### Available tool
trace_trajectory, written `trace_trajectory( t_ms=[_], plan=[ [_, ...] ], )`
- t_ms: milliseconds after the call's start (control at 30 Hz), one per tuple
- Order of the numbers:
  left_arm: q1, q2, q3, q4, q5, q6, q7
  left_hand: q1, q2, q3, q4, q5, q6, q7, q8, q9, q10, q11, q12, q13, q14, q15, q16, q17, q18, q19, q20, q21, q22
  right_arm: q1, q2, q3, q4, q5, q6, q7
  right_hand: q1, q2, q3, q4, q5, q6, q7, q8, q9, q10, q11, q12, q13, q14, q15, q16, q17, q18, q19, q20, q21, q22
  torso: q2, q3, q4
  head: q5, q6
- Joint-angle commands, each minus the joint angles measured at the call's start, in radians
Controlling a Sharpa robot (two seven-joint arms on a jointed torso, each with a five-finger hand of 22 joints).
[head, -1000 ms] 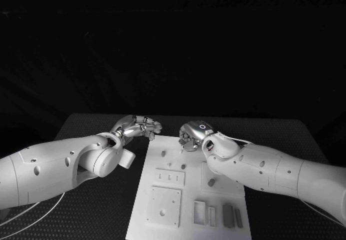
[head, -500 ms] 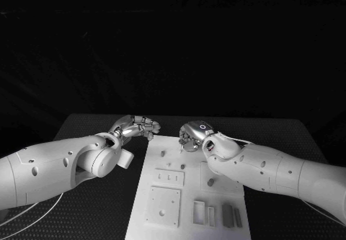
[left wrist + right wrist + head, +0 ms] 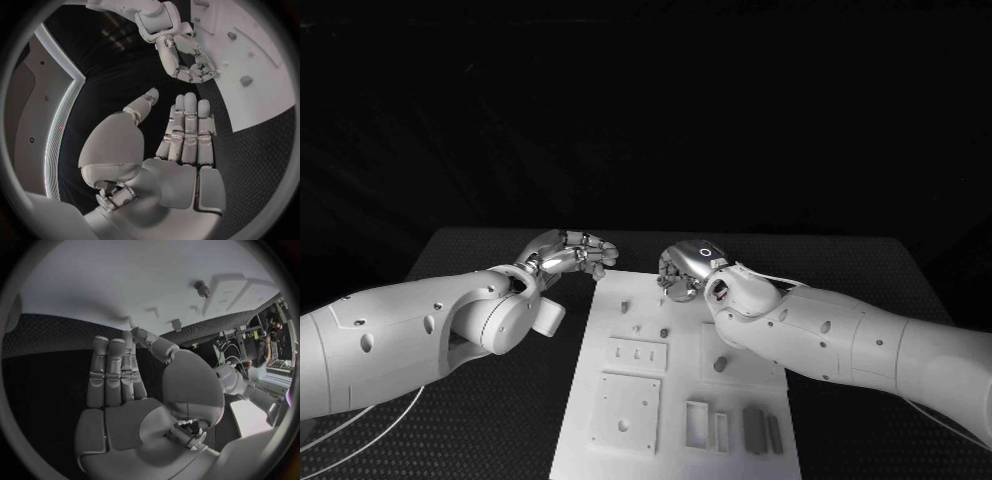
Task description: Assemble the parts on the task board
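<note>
The white task board [image 3: 682,385] lies lengthwise in the middle of the table. Small peg-like parts [image 3: 665,332] stand on its far half, and another part [image 3: 721,365] sits further down. My left hand [image 3: 567,253] hovers just off the board's far left corner; the left wrist view shows its fingers [image 3: 186,127] side by side, the thumb apart, nothing in the palm. My right hand [image 3: 687,268] hangs over the board's far edge, fingers bent downward [image 3: 190,70], holding nothing that I can see. The right wrist view shows its palm [image 3: 125,405] facing the board [image 3: 94,285] and two parts [image 3: 201,287].
Flat white plates [image 3: 636,353] [image 3: 629,410] and narrow slotted blocks [image 3: 697,425] [image 3: 757,430] occupy the near half of the board. The black textured table [image 3: 877,275] reaches out past both sides of the board. My two forearms flank the board.
My left hand has stayed in place by the board's corner. My right hand has barely shifted. The parts stay where they were.
</note>
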Motion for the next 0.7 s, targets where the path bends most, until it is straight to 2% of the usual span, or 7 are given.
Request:
trace_trajectory(
  t_ms=[33,700],
  plan=[
    [0.002,0.0,0.001,0.001,-0.004,0.009,0.007,-0.003,-0.001,0.005,0.0,-0.006,-0.002,0.003,-0.004,0.001,-0.004,0.002,-0.004,0.001,-0.009,0.0,-0.001,-0.002,0.013,-0.006,-0.001,0.007,-0.001,-0.003,-0.006,-0.002,-0.007,-0.014,0.01,-0.018,0.002,0.004,0.004,0.0,0.001,0.009,0.001,0.002,0.001,0.007,-0.002,-0.003,0.002,0.002,-0.007,0.005,-0.001,0.008,-0.001,-0.005,0.007,0.02,0.0,-0.0006,-0.0007,-0.001,-0.002],
    [0.002,-0.001,0.001,-0.002,-0.004,0.01,0.006,-0.003,-0.001,0.005,0.0,-0.006,-0.003,0.003,-0.006,0.003,-0.004,0.002,-0.007,0.003,-0.01,0.0,0.0,-0.002,0.013,-0.006,-0.001,0.007,-0.002,-0.005,-0.016,-0.002,0.005,-0.006,0.016,-0.013,0.001,0.003,0.005,0.001,0.001,0.01,0.0,0.002,0.003,0.008,-0.002,-0.005,0.004,0.002,-0.008,0.007,-0.003,0.008,-0.001,-0.006,0.009,0.019,0.0,-0.0003,-0.0004,-0.003,-0.006]
  ],
)
